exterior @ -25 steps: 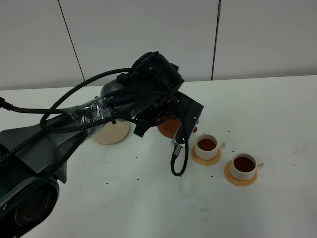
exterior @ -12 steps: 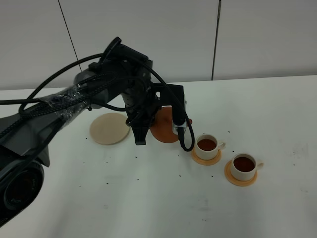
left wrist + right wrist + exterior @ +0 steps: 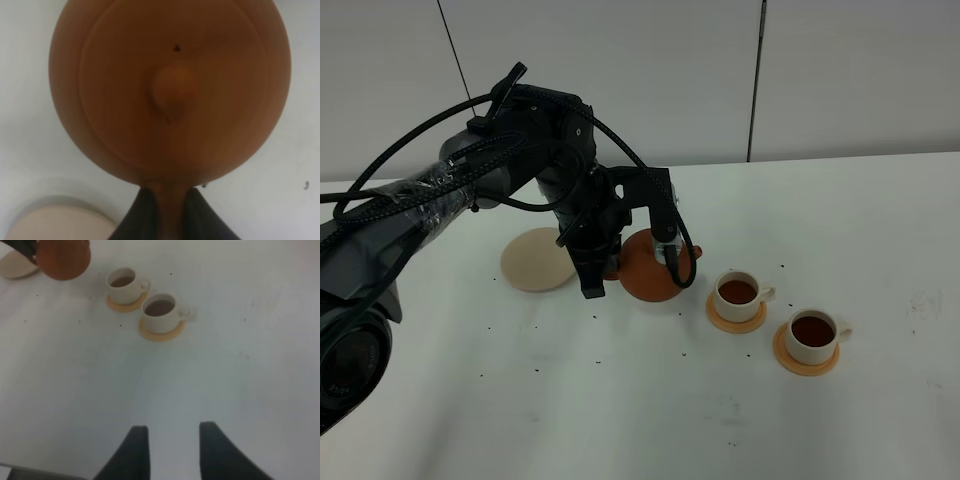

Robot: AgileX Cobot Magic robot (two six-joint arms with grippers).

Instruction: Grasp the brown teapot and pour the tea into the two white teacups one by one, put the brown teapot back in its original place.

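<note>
The brown teapot [image 3: 650, 268] is upright between the pale beige saucer [image 3: 534, 260] and the nearer white teacup [image 3: 737, 293]. My left gripper [image 3: 612, 262] is shut on its handle. The left wrist view looks down on the lid of the teapot [image 3: 170, 90], with the gripper [image 3: 170, 220] pinching the handle and the saucer [image 3: 60, 225] at the edge. I cannot tell whether the pot touches the table. Both teacups [image 3: 812, 334] hold dark tea and stand on orange coasters. My right gripper [image 3: 172, 450] is open and empty, well back from the cups [image 3: 160, 310].
The saucer is bare. The orange coasters [image 3: 806, 362] lie under the cups at the right. The left arm's black cables [image 3: 410, 200] hang over the left of the white table [image 3: 620, 400]. Small dark specks dot the tabletop. A grey wall stands behind.
My left arm has swung back to the left, carrying the teapot away from the nearer cup toward the saucer. The pot now shows upright. The cups have not moved.
</note>
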